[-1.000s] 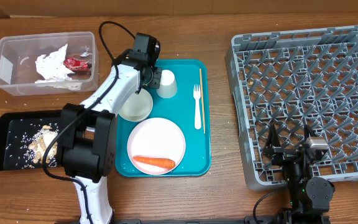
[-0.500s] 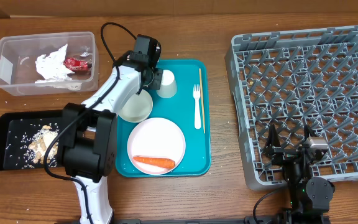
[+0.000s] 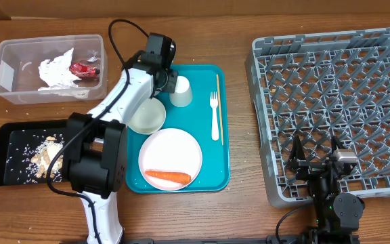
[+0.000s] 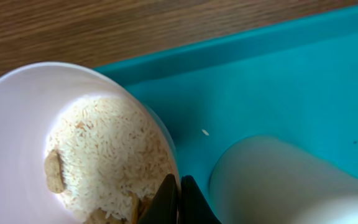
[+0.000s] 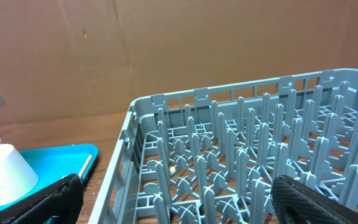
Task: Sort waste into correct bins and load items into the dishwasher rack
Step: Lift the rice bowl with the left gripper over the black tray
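Observation:
My left gripper [image 4: 179, 194] is shut on the rim of a small white bowl [image 4: 17, 124] filled with white rice [image 4: 104, 155] and a beige nut-like bit [image 4: 55, 171]. In the overhead view the left gripper [image 3: 161, 76] hides that bowl at the teal tray's back left corner. Beside it stands a pale cup [image 3: 181, 91], and a second, empty bowl [image 3: 147, 115] sits nearer. A white fork [image 3: 214, 112] and a wooden stick [image 3: 219, 102] lie to the right. The white plate [image 3: 171, 152] carries an orange carrot [image 3: 168, 177]. My right gripper [image 5: 179, 205] stands open over the grey rack [image 3: 337, 102].
The teal tray [image 3: 208, 166] holds the dishes. A clear tub [image 3: 12, 81] at back left contains crumpled white paper [image 3: 56, 71] and a red wrapper [image 3: 83, 68]. A black tray [image 3: 9, 139] at front left holds scattered grains and beige bits [image 3: 42, 156].
The left gripper's jaws have closed onto the rim of the rice bowl. The arm has shifted only slightly. The right arm has not moved.

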Action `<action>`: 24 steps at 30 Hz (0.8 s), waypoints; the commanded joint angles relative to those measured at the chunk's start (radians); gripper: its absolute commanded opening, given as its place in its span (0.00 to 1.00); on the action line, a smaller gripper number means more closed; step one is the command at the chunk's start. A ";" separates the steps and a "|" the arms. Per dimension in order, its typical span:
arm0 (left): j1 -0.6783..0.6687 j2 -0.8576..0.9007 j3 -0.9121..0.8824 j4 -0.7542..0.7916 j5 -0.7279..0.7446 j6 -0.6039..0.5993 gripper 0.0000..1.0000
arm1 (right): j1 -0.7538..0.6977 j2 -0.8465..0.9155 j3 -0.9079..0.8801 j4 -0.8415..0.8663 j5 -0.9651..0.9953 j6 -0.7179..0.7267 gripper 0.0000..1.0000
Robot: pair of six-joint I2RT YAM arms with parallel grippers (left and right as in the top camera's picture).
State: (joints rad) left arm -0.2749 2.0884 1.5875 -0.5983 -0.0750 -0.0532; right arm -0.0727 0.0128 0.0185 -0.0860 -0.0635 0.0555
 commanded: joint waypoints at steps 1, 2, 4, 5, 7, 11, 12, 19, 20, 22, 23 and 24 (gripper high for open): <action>-0.013 -0.026 0.108 -0.036 -0.002 -0.071 0.04 | -0.006 -0.010 -0.011 0.006 -0.002 0.000 1.00; -0.014 -0.035 0.136 -0.058 0.000 -0.096 0.04 | -0.006 -0.010 -0.011 0.006 -0.002 0.000 1.00; -0.015 -0.057 0.199 -0.105 0.006 -0.144 0.04 | -0.006 -0.010 -0.011 0.006 -0.002 0.000 1.00; -0.014 -0.069 0.225 -0.123 0.013 -0.155 0.04 | -0.006 -0.010 -0.011 0.006 -0.002 0.000 1.00; -0.014 -0.101 0.278 -0.159 0.028 -0.157 0.04 | -0.006 -0.010 -0.011 0.006 -0.002 0.000 1.00; -0.014 -0.186 0.344 -0.249 0.027 -0.157 0.04 | -0.006 -0.010 -0.011 0.006 -0.002 0.000 1.00; -0.012 -0.234 0.362 -0.310 0.023 -0.158 0.04 | -0.006 -0.010 -0.011 0.006 -0.002 0.000 1.00; 0.087 -0.428 0.366 -0.462 -0.026 -0.232 0.04 | -0.006 -0.010 -0.011 0.006 -0.002 0.000 1.00; 0.117 -0.451 0.366 -0.481 -0.024 -0.250 0.04 | -0.006 -0.010 -0.011 0.006 -0.002 0.000 1.00; 0.183 -0.491 0.366 -0.535 -0.025 -0.304 0.04 | -0.006 -0.010 -0.011 0.006 -0.002 0.000 1.00; 0.223 -0.507 0.366 -0.567 -0.026 -0.339 0.04 | -0.006 -0.010 -0.011 0.006 -0.002 0.000 1.00; 0.270 -0.521 0.366 -0.603 -0.026 -0.378 0.04 | -0.006 -0.010 -0.011 0.006 -0.002 0.000 1.00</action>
State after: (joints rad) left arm -0.1123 1.6154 1.9369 -1.1496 -0.0723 -0.3027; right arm -0.0723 0.0128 0.0185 -0.0853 -0.0639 0.0555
